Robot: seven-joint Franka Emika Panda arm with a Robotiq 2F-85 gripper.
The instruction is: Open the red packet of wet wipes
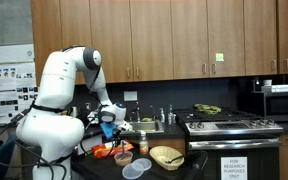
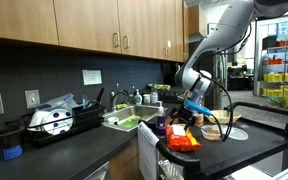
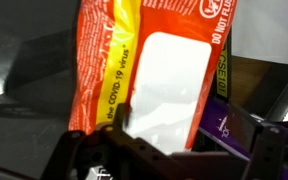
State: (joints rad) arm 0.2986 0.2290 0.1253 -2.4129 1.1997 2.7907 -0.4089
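The red packet of wet wipes [image 3: 104,70] fills the wrist view. It is red-orange with a yellow stripe and a white flap [image 3: 169,80] on its top face. It lies flat on the black top of a cart in both exterior views [image 1: 108,151] [image 2: 181,141]. My gripper [image 3: 174,155] hangs just above the packet's near end, its dark fingers spread to either side of the flap, holding nothing. It also shows above the packet in both exterior views [image 1: 108,122] [image 2: 191,110]. I cannot tell whether the fingertips touch the packet.
A bottle with a purple label stands right beside the red one. A small clear bottle [image 1: 142,146], a tan woven basket [image 1: 166,156] and a clear round bowl [image 1: 136,169] stand nearby. A stove [image 1: 229,125] and a sink [image 2: 124,121] flank the counter.
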